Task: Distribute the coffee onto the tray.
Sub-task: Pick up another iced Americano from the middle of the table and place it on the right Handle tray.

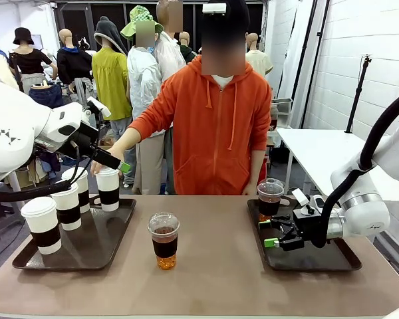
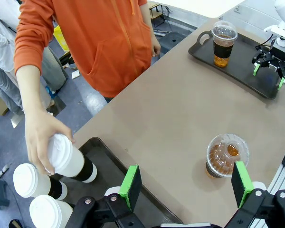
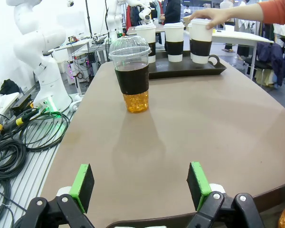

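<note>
Coffee (image 1: pixel 164 244): six cups in all, with four on one tray, one on the other and one on the bare table. The split looks unfinished.
Left tray (image 1: pixel 100 240): directly beneath the left gripper. It carries all four paper cups.
Right tray (image 1: pixel 319 258): directly beneath the right gripper. It carries one clear cup, and most of its floor is free.
Paper cups (image 1: pixel 68 206): white and lidded, with dark sleeves. Three stand below and to one side of the left gripper.
Fourth paper cup (image 2: pixel 71 162): just ahead of the left gripper under a person's hand (image 2: pixel 40 137). It looks tipped in the left wrist view.
Paper cup handling: probably light to moderate in weight. The walls would give under a hard squeeze and the lids could pop. Take hold at the sleeve, where the card is doubled and less slick.
Middle clear cup (image 3: pixel 131 71): straight ahead of the right gripper and well apart from it, upright on the table.
Tray clear cup (image 1: pixel 270 197): just beside the right gripper, on its far side.
Clear cup handling: thin plastic, likely slippery and easily crushed, and the liquid will slosh. Grip the dark band at mid-height, below the dome, keep it upright and squeeze gently.
Left gripper (image 2: pixel 186 181): jaws wide apart with nothing between the pads. It hovers above the tray.
Right gripper (image 3: pixel 139 185): jaws spread to their widest and empty. It sits low over its tray.
</note>
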